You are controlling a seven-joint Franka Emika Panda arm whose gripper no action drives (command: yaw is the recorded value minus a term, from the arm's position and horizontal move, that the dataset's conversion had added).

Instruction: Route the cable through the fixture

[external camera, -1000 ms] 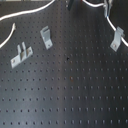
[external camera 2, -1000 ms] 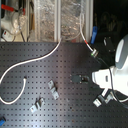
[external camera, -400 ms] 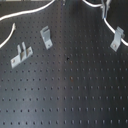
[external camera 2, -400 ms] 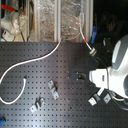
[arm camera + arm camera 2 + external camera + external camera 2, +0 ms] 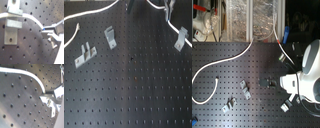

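Scarcely anything has moved since the earlier frames: the arm's white body (image 5: 304, 70) sits almost where it was in the second exterior view, and the cord and brackets lie as before.

The cable (image 5: 229, 59) runs as a long, loose curve over the perforated table (image 5: 257, 105). In the first exterior view it crosses the far edge (image 5: 94, 12). In both wrist views its white arc (image 5: 32, 18) (image 5: 27, 72) ends at the gripper (image 5: 46, 32) (image 5: 45, 96), whose jaws appear closed on it.

The fixture (image 5: 180, 39) stands at the first exterior view's right, a slim slanted strip, apart from the bent-top bracket (image 5: 110, 37) and the two-pronged bracket (image 5: 84, 54). The first wrist view shows a bracket (image 5: 12, 25) just beside the cord; which bracket it is cannot be told.

Handling, as a judgement: the cord looks light, limp and smooth. It will sag and trail behind the held point, and it may slip through a loose pinch. A hold close to the stretch being threaded should give the most control, with the free length left slack. The fixture is thin and could snag the cord.
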